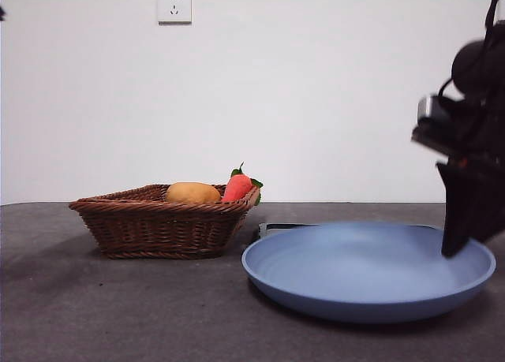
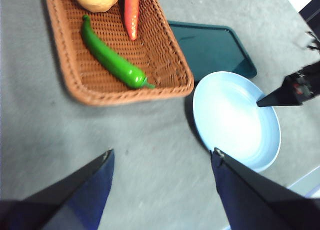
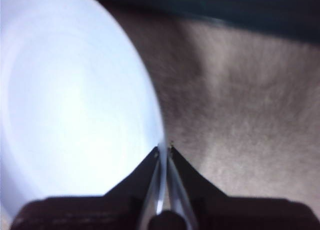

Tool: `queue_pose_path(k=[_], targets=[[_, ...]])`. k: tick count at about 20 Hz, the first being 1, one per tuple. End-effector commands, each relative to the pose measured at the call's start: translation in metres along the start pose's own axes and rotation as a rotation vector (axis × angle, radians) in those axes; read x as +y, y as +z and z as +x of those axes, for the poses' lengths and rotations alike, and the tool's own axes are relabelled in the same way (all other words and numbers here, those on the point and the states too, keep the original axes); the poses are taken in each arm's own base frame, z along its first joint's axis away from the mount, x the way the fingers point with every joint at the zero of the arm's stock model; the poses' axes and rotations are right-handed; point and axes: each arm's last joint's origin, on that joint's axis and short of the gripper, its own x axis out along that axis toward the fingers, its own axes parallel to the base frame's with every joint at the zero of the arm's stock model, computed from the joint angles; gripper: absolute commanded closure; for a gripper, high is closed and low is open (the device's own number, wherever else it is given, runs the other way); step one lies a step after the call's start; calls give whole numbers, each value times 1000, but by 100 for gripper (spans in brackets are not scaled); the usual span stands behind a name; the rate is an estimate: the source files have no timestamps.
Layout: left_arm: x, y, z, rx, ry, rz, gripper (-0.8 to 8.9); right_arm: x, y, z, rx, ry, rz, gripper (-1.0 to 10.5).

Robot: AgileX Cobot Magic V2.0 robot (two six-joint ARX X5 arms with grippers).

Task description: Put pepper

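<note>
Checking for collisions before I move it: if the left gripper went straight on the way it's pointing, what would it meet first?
Likely the bare grey table: the left gripper, jaws open, points there, between the wicker basket and blue plate. Depth is unclear.

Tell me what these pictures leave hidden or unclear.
- Pepper: front view hides it behind the basket wall.
- Dark tray: the blue plate covers most of it in front.
- Right gripper: it pinches the plate's rim; blurred.
- Left gripper: open, above bare table.
</note>
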Motion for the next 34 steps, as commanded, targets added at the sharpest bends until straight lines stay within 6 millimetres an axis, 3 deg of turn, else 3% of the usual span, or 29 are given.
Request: queue_pose_path(k=[1,5,9,15,19,24,34], targets=[[-5,20,5,-26,17,-18,477,8,3,-23,-90,-9,-20,941],[-10,52,38,35,96,-26,477,18,-5,-72,-240,-27,-40,941],[-15,85,91,105,166,-25,478,24,-20,-114,-380,-54,-47,941],[-16,115,177,214,266,-44,478,33,-35,-142,-491,-65,-58,941],[-8,113,224,310,356,-61,478,34,-36,-143,-498,-65,-61,941],[7,95,260,387,399,-107,478,34,-36,-143,-497,-64,-62,941],[17,79,286,425,424,-124,519,34,-36,-143,-498,-64,-66,941]])
